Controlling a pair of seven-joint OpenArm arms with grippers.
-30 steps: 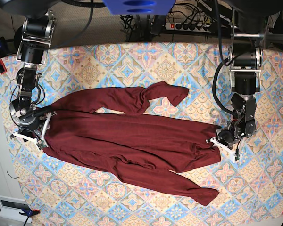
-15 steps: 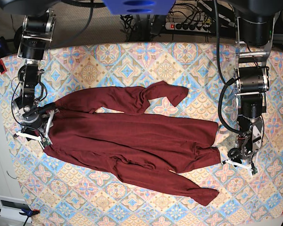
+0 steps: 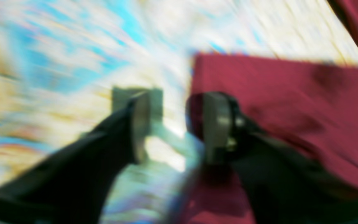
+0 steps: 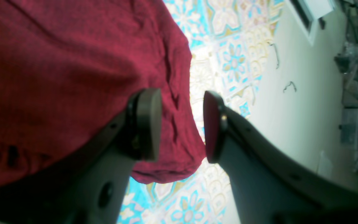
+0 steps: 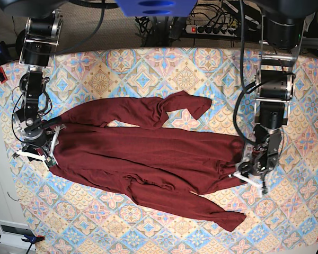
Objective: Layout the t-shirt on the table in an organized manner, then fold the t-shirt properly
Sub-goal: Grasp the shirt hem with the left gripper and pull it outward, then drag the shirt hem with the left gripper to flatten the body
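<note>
Maroon fabric of the t-shirt (image 5: 148, 153) lay spread on the surface (image 5: 148, 66). Left jaws (image 3: 174, 124) stood apart, hem beside one pad. Right jaws (image 4: 182, 124) stood apart, straddling the shirt's edge.

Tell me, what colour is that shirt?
The shirt is plain dark maroon-red, no print. The base view shows it best.

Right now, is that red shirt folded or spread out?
Spread out, not neatly: the shirt lies lengthwise across the table, sleeves crooked and rumpled.
</note>
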